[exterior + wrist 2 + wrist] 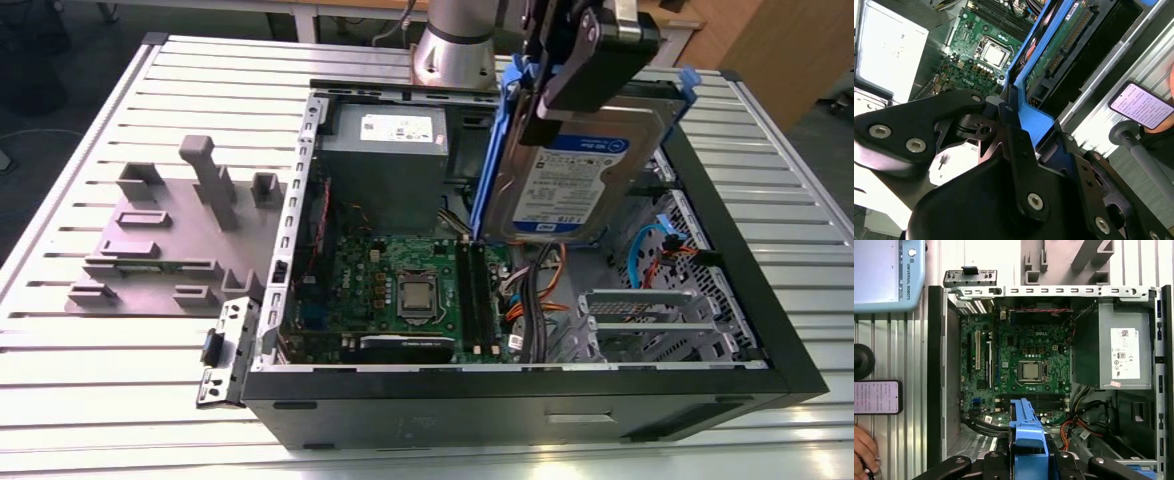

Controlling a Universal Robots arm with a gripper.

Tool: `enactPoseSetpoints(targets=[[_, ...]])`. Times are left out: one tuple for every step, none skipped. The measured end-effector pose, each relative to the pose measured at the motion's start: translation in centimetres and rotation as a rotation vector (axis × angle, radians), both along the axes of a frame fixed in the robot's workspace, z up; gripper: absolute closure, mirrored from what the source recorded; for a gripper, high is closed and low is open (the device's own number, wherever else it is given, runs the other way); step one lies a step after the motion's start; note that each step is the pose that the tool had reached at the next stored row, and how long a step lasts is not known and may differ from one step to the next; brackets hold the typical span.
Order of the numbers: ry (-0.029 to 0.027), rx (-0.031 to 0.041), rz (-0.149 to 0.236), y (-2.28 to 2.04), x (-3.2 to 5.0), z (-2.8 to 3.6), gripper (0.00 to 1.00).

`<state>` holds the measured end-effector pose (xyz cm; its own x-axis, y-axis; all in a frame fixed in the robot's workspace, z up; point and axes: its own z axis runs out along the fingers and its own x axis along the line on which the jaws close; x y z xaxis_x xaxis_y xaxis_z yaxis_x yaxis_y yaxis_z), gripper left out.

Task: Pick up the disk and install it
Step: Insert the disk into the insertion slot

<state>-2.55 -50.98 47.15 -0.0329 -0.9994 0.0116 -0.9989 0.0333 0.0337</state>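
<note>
The disk [574, 170] hangs edge-up over the open computer case [534, 385], above its right half in the exterior view. It is a silver drive with a white-and-blue label facing the camera and a blue carrier bracket [497, 150] along its edges. My gripper [567, 100] is shut on the disk's upper end. In the second wrist view the gripper [1014, 125] clamps the blue bracket [1029, 120], and the drive's green circuit side [1054, 55] faces sideways. In the first wrist view the bracket [1026, 430] sits between the black fingers [994, 460].
Inside the case lie the motherboard [400, 290], the grey power supply [387, 140] and a metal drive bay [654, 320] with cables beside it. A grey fixture [174, 230] stands at the exterior view's left. A phone [876, 396] and a hand [864, 447] are beside the case.
</note>
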Motion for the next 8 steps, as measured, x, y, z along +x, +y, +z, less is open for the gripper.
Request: enactPoseSetpoints(targets=[[0.0000,-0.0007,0.000,-0.11,0.03,-0.01,0.64],[0.0000,-0.0014,0.000,-0.22,0.06,-0.02,0.64],[0.0000,-0.0020,0.000,-0.33,0.11,-0.03,0.64],[0.0000,-0.0028,0.000,-0.42,0.16,-0.04,0.64],[0.0000,-0.0034,0.000,-0.49,0.22,-0.06,0.64],[0.0000,-0.0041,0.000,-0.56,0.30,-0.07,0.64],[0.0000,-0.0045,-0.001,-0.62,0.42,-0.10,0.64],[-0.0001,-0.0047,-0.001,-0.66,0.57,-0.12,0.64]])
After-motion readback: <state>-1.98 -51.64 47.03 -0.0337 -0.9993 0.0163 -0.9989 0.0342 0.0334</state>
